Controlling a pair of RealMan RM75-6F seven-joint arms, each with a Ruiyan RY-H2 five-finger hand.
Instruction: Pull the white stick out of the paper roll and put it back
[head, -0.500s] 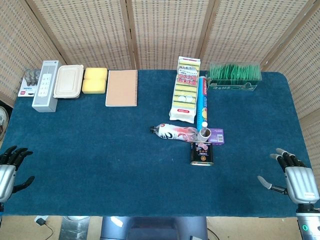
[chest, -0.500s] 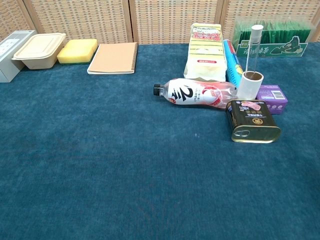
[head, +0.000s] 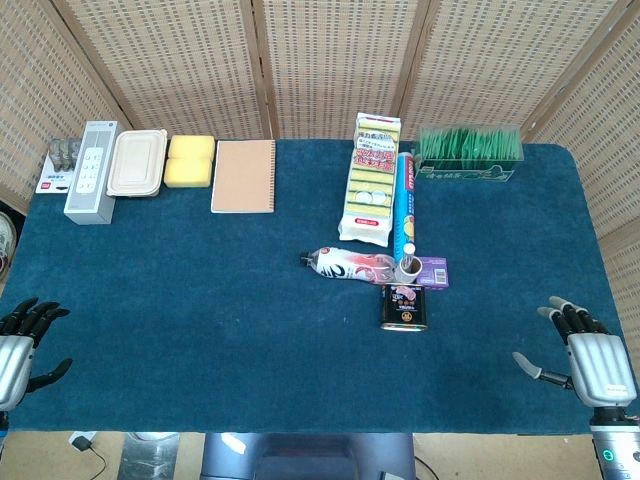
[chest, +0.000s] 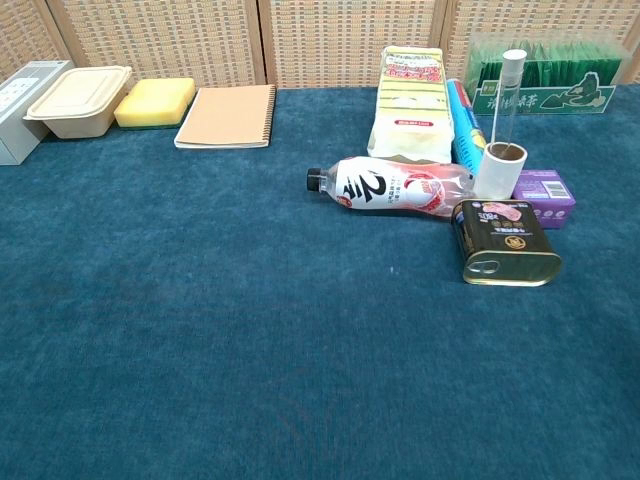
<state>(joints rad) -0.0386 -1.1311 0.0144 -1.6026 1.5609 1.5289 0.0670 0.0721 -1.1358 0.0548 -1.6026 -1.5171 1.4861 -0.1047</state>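
A small white paper roll (chest: 498, 170) stands upright near the table's middle right, also seen from above as the paper roll (head: 408, 268). A thin white stick (chest: 505, 97) rises out of its core, leaning slightly right. My left hand (head: 18, 349) sits at the table's near left corner, fingers apart and holding nothing. My right hand (head: 585, 356) sits at the near right corner, fingers spread, also holding nothing. Both hands are far from the roll and absent from the chest view.
Around the roll lie a plastic bottle (chest: 395, 186), a dark tin can (chest: 505, 243), a purple box (chest: 543, 188) and a blue tube (chest: 463, 128). A yellow packet (chest: 411, 102), green-filled box (chest: 548, 70), notebook (chest: 227, 116), sponge (chest: 155, 102) and lidded container (chest: 79, 99) line the back.
My left hand has slipped slightly down toward the table's near edge. My right hand has barely shifted. The roll and stick have not moved.
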